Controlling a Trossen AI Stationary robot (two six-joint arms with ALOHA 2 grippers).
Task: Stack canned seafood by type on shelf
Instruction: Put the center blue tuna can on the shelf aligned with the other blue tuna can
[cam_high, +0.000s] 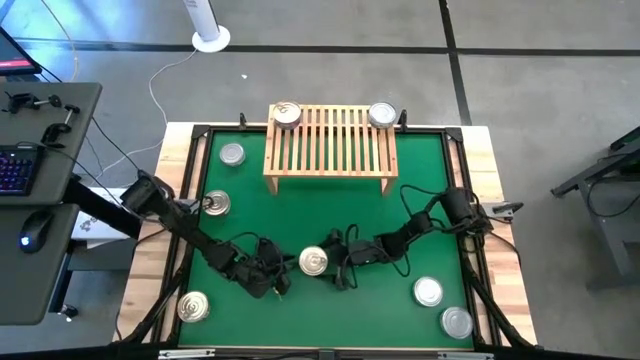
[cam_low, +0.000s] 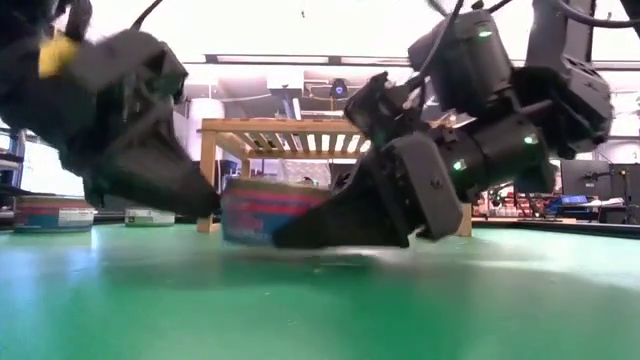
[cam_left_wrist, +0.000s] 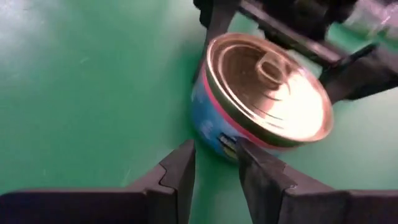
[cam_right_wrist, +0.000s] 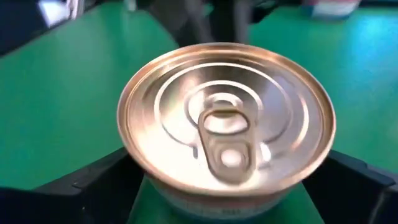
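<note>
I have both arms low over the near-centre of the mat (cam_high: 330, 200), meeting at one gold-topped tin (cam_high: 313, 262) that my right gripper holds just off the green with its pull tab up. My right gripper (cam_high: 335, 262) comes in from the tin's 3 o'clock with its fingers spread wide, one to each side of the tin and already gripping it, as far as I can judge from the right wrist view. My left gripper (cam_high: 283, 272) lies just at the tin's 8 o'clock, fingers (cam_left_wrist: 180, 177) close together with a slim gap and holding nothing, tips just beside the tin's wall; whether they touch it I can't tell. I read this as the pick step for this tin: next I would lift it clear and carry it toward 12 o'clock. Other tins lie around the mat: one (cam_high: 193, 306) at the near left corner, two (cam_high: 428, 291) at near right, two more (cam_high: 216, 204) along the left edge. Farthest off, the shelf (cam_high: 330, 150) stands at 12 o'clock with a tin (cam_high: 287, 115) on its far left corner and a silver one (cam_high: 382, 115) on its far right, so I would match this gold top to its own kind and set it squarely there
</note>
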